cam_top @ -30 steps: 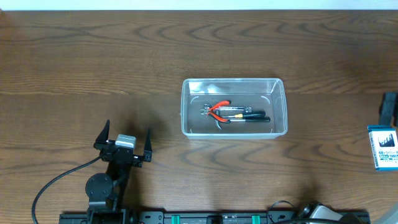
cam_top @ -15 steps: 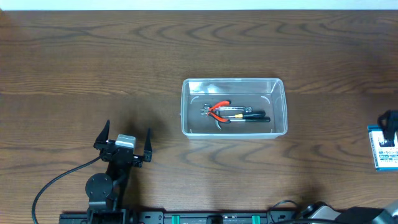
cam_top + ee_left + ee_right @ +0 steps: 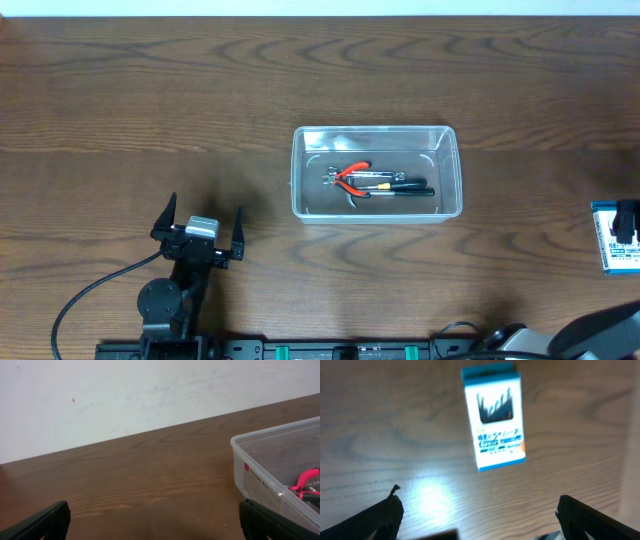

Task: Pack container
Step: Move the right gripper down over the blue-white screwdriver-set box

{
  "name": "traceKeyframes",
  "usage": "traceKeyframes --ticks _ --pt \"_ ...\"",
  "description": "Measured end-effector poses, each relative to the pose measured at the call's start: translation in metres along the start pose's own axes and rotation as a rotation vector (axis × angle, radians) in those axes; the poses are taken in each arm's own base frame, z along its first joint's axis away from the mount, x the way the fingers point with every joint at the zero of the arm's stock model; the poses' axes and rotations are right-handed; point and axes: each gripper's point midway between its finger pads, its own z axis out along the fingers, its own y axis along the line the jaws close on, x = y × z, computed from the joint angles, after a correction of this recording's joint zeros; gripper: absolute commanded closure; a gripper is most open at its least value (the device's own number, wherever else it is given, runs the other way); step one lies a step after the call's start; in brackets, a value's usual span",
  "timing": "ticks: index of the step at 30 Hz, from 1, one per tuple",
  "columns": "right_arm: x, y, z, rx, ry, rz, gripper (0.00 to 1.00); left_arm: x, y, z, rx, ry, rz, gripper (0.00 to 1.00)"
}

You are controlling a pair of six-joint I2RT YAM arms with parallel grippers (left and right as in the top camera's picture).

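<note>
The clear plastic container stands mid-table. Inside lie red-handled pliers and a black-handled tool. My left gripper is open and empty, to the left of the container and nearer the front edge. In the left wrist view the fingers are spread, and the container with the pliers is at the right. My right gripper is at the far right edge, mostly out of frame, above a blue-and-white box. In the right wrist view it is open, with the box ahead of it.
The wooden table's far edge meets a white wall. A black cable runs from the left gripper toward the front left. The arm mounts sit along the front edge.
My right gripper has moved along the right edge toward the front, over the blue-and-white box. The left arm and the container have not moved.
</note>
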Motion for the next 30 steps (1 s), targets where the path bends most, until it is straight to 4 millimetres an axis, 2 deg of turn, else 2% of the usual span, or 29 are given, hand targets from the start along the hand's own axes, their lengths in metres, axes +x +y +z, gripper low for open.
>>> traceKeyframes --ticks 6,18,23,30 --pt "0.008 0.0 0.036 -0.047 0.116 0.031 0.01 0.0 0.0 0.0 0.0 0.0 0.0 0.02" --pt "0.007 -0.003 0.057 -0.07 0.146 -0.006 0.01 0.0 0.0 0.0 0.0 0.0 0.0 0.02" --pt "0.005 0.003 0.065 -0.114 0.138 -0.045 0.01 0.0 0.0 0.0 0.0 0.0 0.0 0.02" --pt "-0.002 0.008 0.088 -0.172 0.131 -0.071 0.01 0.0 0.0 0.0 0.0 0.0 0.0 0.02"
